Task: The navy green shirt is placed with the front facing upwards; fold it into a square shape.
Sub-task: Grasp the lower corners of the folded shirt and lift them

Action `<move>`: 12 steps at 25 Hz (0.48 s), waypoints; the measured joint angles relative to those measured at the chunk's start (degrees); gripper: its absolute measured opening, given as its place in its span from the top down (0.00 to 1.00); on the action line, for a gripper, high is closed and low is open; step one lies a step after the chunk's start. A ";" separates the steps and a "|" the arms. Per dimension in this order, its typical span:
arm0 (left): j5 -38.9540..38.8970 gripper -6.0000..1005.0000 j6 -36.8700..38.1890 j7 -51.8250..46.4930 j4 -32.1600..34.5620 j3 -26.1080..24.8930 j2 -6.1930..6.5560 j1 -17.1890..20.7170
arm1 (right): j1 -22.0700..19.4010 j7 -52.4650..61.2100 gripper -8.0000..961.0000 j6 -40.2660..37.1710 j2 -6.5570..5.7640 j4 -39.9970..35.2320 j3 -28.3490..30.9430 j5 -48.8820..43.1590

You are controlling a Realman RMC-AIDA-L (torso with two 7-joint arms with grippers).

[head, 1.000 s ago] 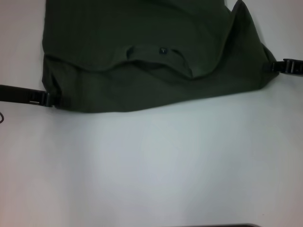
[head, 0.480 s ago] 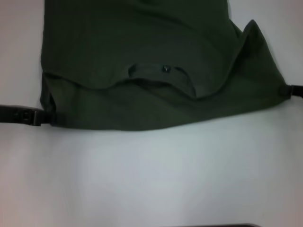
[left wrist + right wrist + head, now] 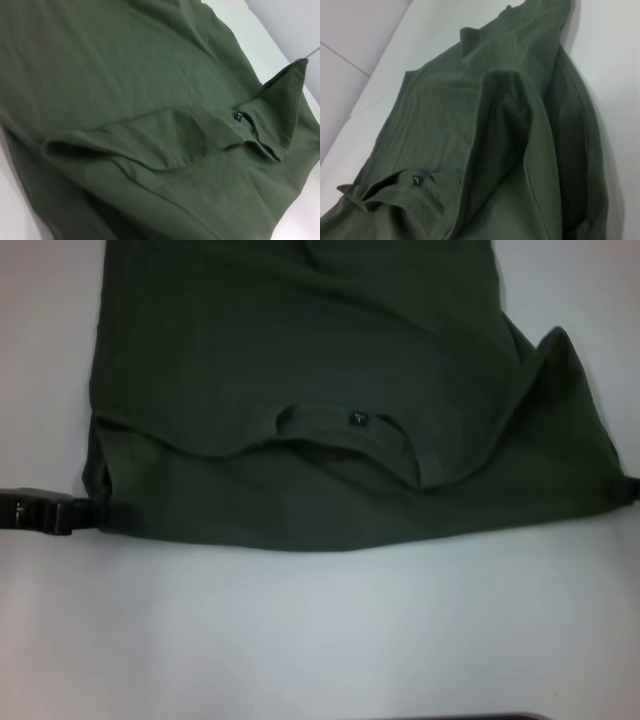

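Observation:
The navy green shirt lies on the white table, its upper part folded so the neck band and small neck label face up. Its near folded edge runs straight between my two grippers. My left gripper is shut on the near left corner of the cloth. At the right border of the head view, only the tip of my right gripper shows, holding the near right corner, above which a peak of cloth stands up. The wrist views show the shirt and its label, no fingers.
White table surface stretches from the shirt's near edge toward me. A thin dark strip shows at the very bottom of the head view. In the right wrist view a seam line crosses the grey surface beyond the table.
Both grippers have pulled the shirt's folded edge toward me, and the collar came along. The right gripper has slid almost out of the head view.

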 joint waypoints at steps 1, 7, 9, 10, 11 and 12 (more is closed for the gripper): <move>0.09 0.95 0.35 0.31 0.08 0.02 0.08 0.15 | -0.52 -0.39 0.96 -0.30 0.03 0.00 0.00 -0.05; 0.26 0.95 2.52 1.54 0.28 0.29 0.49 1.25 | -3.59 -2.99 0.96 -2.98 -0.13 0.01 0.08 -0.15; 0.27 0.95 3.56 2.03 0.22 0.33 0.53 1.73 | -4.43 -3.91 0.96 -3.96 -0.35 0.17 0.10 -0.18; 0.27 0.95 3.96 2.22 0.19 0.32 0.53 1.94 | -4.84 -4.24 0.96 -4.41 -0.44 0.20 0.10 -0.21; 0.27 0.95 4.32 2.32 0.14 0.31 0.54 2.34 | -5.24 -4.45 0.96 -4.85 -0.49 0.18 0.10 -0.26; 0.27 0.95 4.54 2.40 0.13 0.31 0.54 2.65 | -5.56 -4.60 0.96 -5.26 -0.51 0.11 0.10 -0.27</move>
